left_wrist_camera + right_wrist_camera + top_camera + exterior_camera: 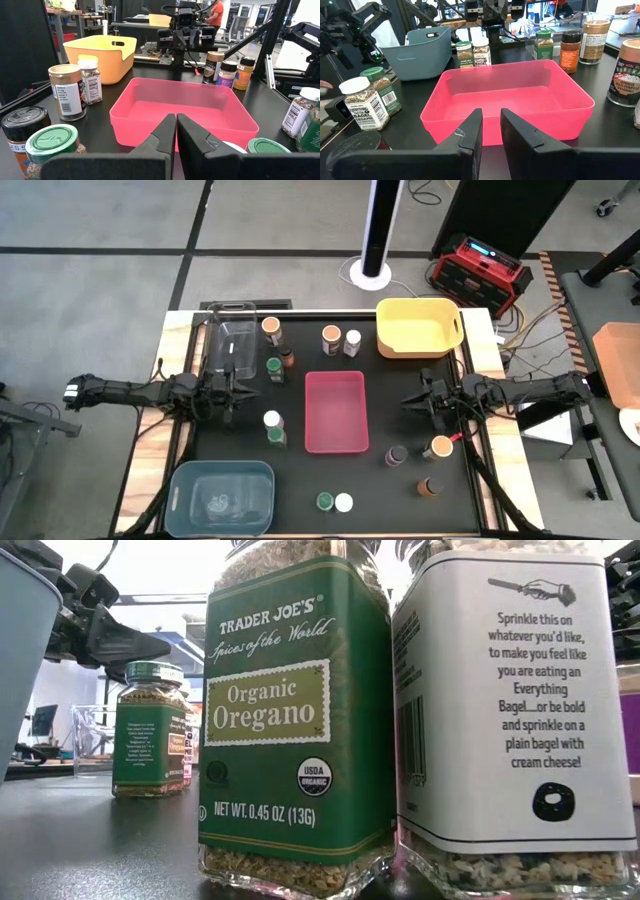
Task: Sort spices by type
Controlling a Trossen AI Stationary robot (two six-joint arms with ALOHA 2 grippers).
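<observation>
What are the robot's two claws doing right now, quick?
Left gripper: shut, holding nothing, beside the pink rectangular plastic bin.
Right gripper: slightly open, holding nothing, on the bin's other side.

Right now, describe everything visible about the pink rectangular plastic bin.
The pink rectangular plastic bin is shallow and open-topped, with smooth matte walls, rounded corners and a thin rim. It sits flat and upright at the middle of the black table, holding nothing. No jar or gripper touches it; both grippers face it from opposite sides.

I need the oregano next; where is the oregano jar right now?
In the low view the oregano jar stands closest to the camera, beside the bagel-seasoning jar; from above, they are the green-and-white pair at the table's near edge.
</observation>
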